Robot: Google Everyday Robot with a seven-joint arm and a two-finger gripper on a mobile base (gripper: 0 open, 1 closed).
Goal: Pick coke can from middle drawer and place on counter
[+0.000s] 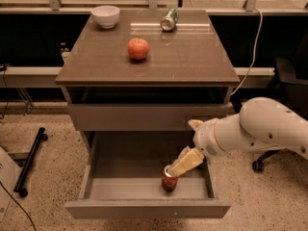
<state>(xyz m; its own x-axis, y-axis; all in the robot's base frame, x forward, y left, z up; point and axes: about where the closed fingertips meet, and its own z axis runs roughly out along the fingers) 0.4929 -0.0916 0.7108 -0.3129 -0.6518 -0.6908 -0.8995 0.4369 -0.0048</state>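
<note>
The coke can (169,182) stands upright on the floor of the open middle drawer (125,160), near the front and right of centre. My gripper (175,169) reaches in from the right, angled down and to the left, with its tip at the can's silver top. It seems to touch the can's rim or sit just above it. The white arm (260,129) stretches out to the right of the cabinet. The glossy brown counter (187,57) is above.
On the counter are a red apple (138,48), a white bowl (106,16) at the back left and a green-and-silver can (168,19) lying on its side at the back. A black chair base (260,165) is on the right and a black stand (30,160) on the left.
</note>
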